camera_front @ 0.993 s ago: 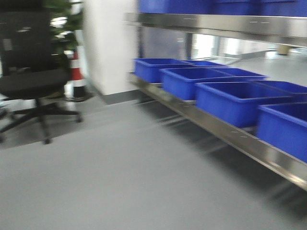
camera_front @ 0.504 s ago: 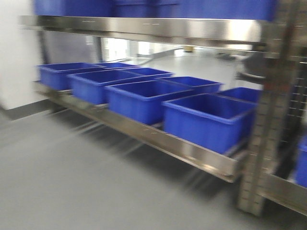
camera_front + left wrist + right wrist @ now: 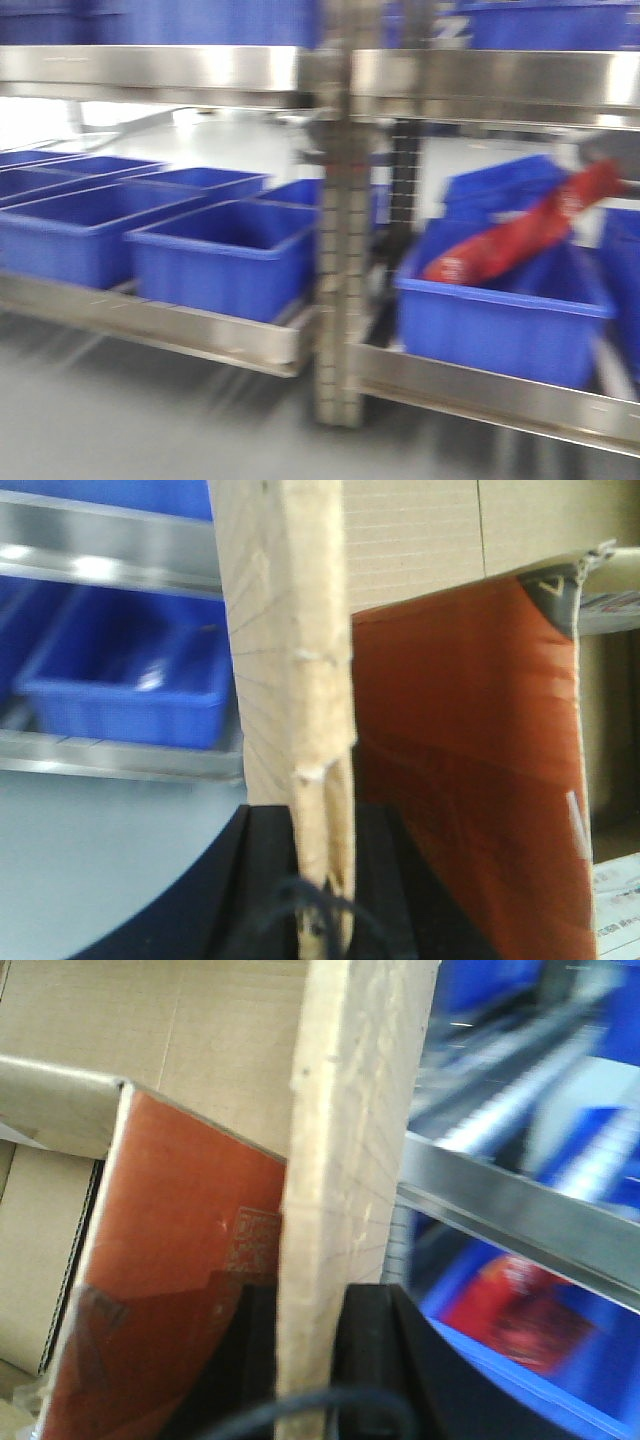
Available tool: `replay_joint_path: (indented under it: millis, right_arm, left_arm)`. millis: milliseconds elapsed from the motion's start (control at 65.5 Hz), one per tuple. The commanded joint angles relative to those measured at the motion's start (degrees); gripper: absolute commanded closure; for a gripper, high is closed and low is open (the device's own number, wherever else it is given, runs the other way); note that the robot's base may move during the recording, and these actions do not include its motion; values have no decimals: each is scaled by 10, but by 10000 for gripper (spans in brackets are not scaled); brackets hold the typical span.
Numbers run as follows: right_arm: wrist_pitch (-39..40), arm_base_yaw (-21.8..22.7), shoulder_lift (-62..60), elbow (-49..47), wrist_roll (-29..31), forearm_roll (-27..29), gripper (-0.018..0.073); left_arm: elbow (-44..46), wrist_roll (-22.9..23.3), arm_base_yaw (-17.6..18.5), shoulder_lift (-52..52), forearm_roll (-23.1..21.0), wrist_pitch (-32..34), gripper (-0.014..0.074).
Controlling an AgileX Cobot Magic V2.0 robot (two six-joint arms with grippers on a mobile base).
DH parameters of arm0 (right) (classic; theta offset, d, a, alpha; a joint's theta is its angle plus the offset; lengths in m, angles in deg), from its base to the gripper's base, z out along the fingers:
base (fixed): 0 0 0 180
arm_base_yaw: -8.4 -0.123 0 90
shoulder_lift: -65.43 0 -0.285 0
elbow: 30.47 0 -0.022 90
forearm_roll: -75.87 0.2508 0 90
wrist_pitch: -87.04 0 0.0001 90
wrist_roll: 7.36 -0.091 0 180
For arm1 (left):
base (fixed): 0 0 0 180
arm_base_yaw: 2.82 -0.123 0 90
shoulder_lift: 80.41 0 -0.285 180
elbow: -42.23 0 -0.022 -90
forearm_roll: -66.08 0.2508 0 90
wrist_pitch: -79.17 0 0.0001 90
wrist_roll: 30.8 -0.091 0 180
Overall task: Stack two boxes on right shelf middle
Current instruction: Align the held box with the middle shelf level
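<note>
Blue bins [image 3: 225, 255] (blurred) on steel rack [image 3: 338, 300]

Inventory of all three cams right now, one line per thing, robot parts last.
steel rack: one, shiny silver, two tiers visible, across the front view.
blue bins: at least six, blue, on the lower tier; more on the tier above.
red package: one, red, lying tilted in a right-bay bin.
floor: grey, below the rack.
cardboard panel: one edge in each wrist view, pale brown, upright; same box or not, cannot tell.
red-brown box: one, red-brown with print, beside the panel in both wrist views.
left gripper: black, closed on the panel edge.
right gripper: black, closed on a panel edge.
</note>
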Motion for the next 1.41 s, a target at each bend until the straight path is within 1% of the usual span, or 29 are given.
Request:
replay_joint_path:
  millis: [0, 1390]
  right_arm:
    - [53, 2, -11, -5, 7, -9, 713]
    - [53, 2, -11, -5, 7, -9, 713]
  left_arm:
    - [5, 2, -3, -6, 17, 12, 708]
    - [5, 2, -3, -6, 19, 12, 708]
